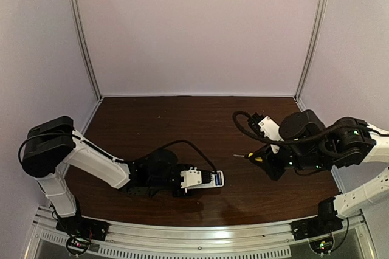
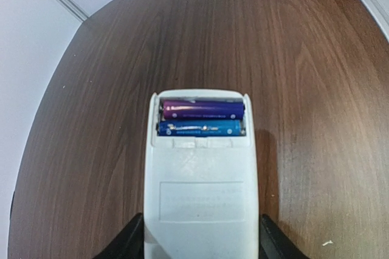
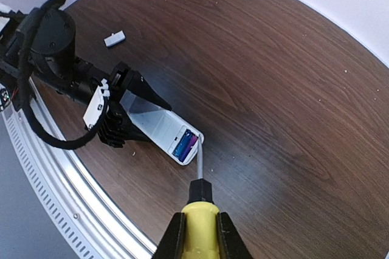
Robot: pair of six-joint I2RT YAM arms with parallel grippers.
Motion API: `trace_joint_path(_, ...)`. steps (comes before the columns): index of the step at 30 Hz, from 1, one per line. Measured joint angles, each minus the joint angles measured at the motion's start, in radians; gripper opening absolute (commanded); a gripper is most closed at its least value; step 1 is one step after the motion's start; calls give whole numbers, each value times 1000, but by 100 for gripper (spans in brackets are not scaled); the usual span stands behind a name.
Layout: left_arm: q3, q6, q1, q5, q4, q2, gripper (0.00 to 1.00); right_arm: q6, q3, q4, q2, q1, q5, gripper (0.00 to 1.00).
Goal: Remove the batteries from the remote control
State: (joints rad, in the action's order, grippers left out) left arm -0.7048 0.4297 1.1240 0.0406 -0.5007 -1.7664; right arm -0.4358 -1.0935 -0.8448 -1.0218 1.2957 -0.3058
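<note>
The white remote control (image 2: 200,186) is held up off the table with its battery bay open at the far end. Two batteries sit side by side in the bay, a purple one (image 2: 202,110) and a blue one (image 2: 199,128). My left gripper (image 2: 200,244) is shut on the remote's near end, one finger on each long side. In the top view the remote's open end (image 1: 216,179) pokes out past the left gripper (image 1: 189,180). My right gripper (image 3: 199,234) is shut on a yellow-handled screwdriver (image 3: 199,219). The screwdriver's tip (image 1: 237,156) hangs in the air, apart from the remote.
A small white cover piece (image 3: 114,39) lies on the dark wooden table (image 1: 182,125), behind the left arm. A metal rail (image 1: 200,244) runs along the near edge. Pale walls enclose the back and both sides.
</note>
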Motion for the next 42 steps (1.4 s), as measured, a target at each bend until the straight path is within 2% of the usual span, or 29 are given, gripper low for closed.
trace_joint_path(6, 45, 60, 9, -1, -61, 5, 0, 46, -2, -42, -73, 0, 76, 0)
trace_joint_path(19, 130, 185, 56, -64, -195, 9, 0, 116, -14, -41, -199, 0, 132, 0)
trace_joint_path(31, 155, 266, 69, -115, -259, 9, 0, 127, -32, -19, -272, 0, 149, 0)
trace_joint_path(42, 155, 313, 79, -161, -286, 4, 0, 127, -32, 3, -275, 0, 131, 0)
